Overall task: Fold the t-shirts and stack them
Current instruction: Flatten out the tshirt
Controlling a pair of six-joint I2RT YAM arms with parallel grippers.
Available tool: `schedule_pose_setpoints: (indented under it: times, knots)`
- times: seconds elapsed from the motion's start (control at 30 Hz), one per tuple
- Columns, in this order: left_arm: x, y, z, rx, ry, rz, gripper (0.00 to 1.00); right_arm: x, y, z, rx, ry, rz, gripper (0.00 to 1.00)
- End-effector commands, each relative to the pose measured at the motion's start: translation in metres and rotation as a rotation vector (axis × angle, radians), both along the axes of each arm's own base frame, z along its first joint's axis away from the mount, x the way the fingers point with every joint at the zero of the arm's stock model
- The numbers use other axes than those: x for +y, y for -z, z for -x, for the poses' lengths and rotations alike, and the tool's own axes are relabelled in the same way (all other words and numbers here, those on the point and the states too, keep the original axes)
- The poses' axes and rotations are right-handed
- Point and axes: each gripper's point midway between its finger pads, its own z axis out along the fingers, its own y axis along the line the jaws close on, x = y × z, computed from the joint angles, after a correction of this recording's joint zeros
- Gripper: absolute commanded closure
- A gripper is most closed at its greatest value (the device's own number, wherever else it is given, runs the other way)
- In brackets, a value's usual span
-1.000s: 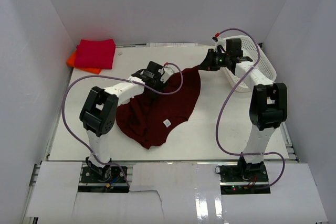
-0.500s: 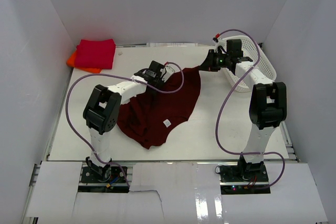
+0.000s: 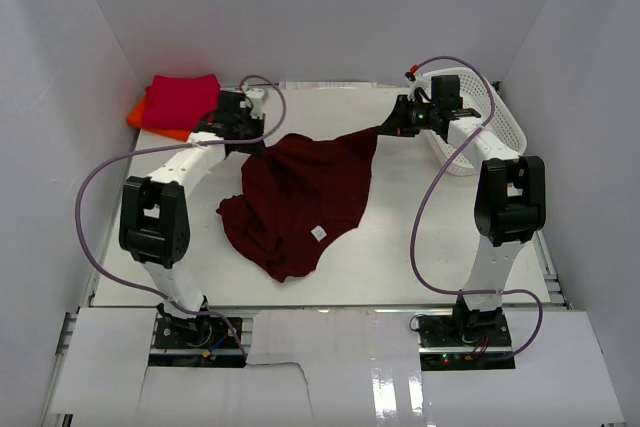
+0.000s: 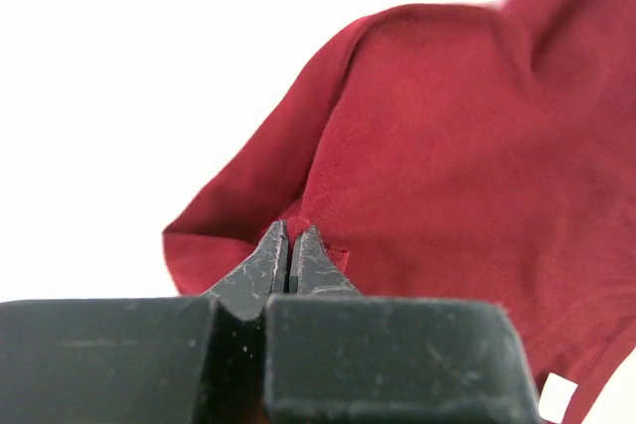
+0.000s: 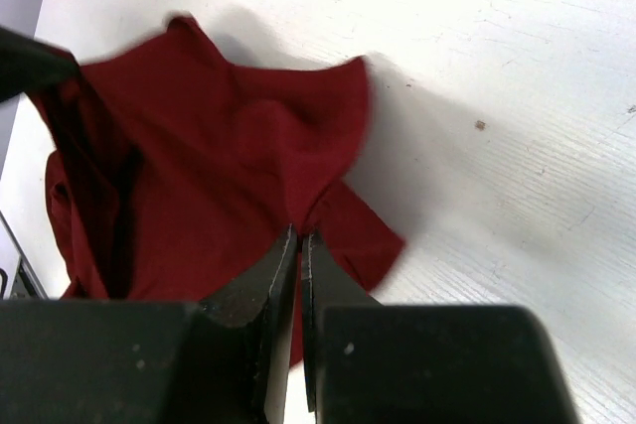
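Note:
The dark maroon t-shirt (image 3: 305, 197) lies crumpled in the middle of the table, its white neck label (image 3: 318, 234) facing up near the front. My left gripper (image 3: 243, 139) is shut on the shirt's far-left corner; in the left wrist view the closed tips (image 4: 290, 235) pinch a fold of maroon cloth (image 4: 427, 146). My right gripper (image 3: 385, 127) is shut on the far-right corner, and its tips (image 5: 300, 235) clamp the cloth (image 5: 199, 176) well above the tabletop. The cloth hangs stretched between the two grippers. A folded crimson t-shirt (image 3: 182, 100) rests on an orange one (image 3: 140, 115) at the back left.
A white mesh basket (image 3: 480, 122) stands tilted at the back right, just behind the right arm. White walls close in the table on three sides. The left arm's purple cable (image 3: 100, 187) loops out to the left.
My left gripper has shut on the maroon shirt's edge and swung back-left towards the folded stack, drawing the top edge out wide. The right gripper has held still.

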Motion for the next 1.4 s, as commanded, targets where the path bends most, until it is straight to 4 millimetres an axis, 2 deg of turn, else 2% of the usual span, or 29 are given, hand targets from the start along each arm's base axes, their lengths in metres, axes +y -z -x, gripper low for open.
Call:
schedule_pose_setpoints:
  times: [0.0, 0.17, 0.2, 0.37, 0.47, 0.53, 0.6, 0.7, 0.83, 0.87, 1.0, 1.1, 1.2, 1.37]
  knots:
    - [0.014, -0.028, 0.008, 0.059, -0.02, 0.269, 1.0, 0.0, -0.011, -0.008, -0.043, -0.015, -0.01, 0.92]
    - [0.027, -0.013, 0.014, 0.134, -0.051, 0.309, 0.93, 0.001, -0.012, -0.009, -0.042, -0.019, -0.014, 0.92]
    - [0.035, -0.007, 0.013, 0.162, -0.077, 0.342, 0.91, 0.001, -0.012, -0.009, -0.041, -0.017, -0.014, 0.92]
    - [0.023, -0.005, 0.017, 0.226, 0.006, 0.49, 0.77, 0.001, -0.013, -0.01, -0.043, -0.013, -0.01, 0.92]
    - [0.012, -0.011, 0.021, 0.236, 0.07, 0.55, 0.57, 0.0, -0.012, -0.011, -0.041, -0.011, -0.007, 0.92]
    - [0.008, -0.014, 0.024, 0.24, 0.102, 0.574, 0.56, 0.0, -0.01, -0.011, -0.04, -0.012, -0.006, 0.92]
    - [0.005, -0.018, 0.026, 0.238, 0.123, 0.592, 0.48, 0.001, -0.01, -0.012, -0.038, -0.012, -0.007, 0.92]
    - [0.002, -0.023, 0.029, 0.233, 0.149, 0.608, 0.47, 0.001, -0.01, -0.013, -0.036, -0.013, -0.009, 0.92]
    - [0.002, -0.02, 0.029, 0.242, 0.148, 0.606, 0.66, 0.001, -0.013, -0.015, -0.04, -0.012, -0.01, 0.92]
    - [0.003, -0.016, 0.028, 0.25, 0.141, 0.599, 0.66, 0.001, -0.013, -0.015, -0.042, -0.012, -0.009, 0.92]
    - [0.008, -0.013, 0.025, 0.24, 0.12, 0.565, 0.62, 0.001, -0.015, -0.015, -0.046, -0.013, -0.007, 0.92]
    - [0.017, -0.009, 0.021, 0.22, 0.088, 0.505, 0.54, 0.001, -0.015, -0.015, -0.045, -0.015, -0.01, 0.92]
    - [0.017, -0.009, 0.021, 0.216, 0.092, 0.493, 0.49, 0.001, -0.014, -0.015, -0.045, -0.017, -0.01, 0.92]
    - [0.02, -0.009, 0.02, 0.189, 0.097, 0.461, 0.49, 0.002, -0.015, -0.014, -0.042, -0.019, -0.014, 0.92]
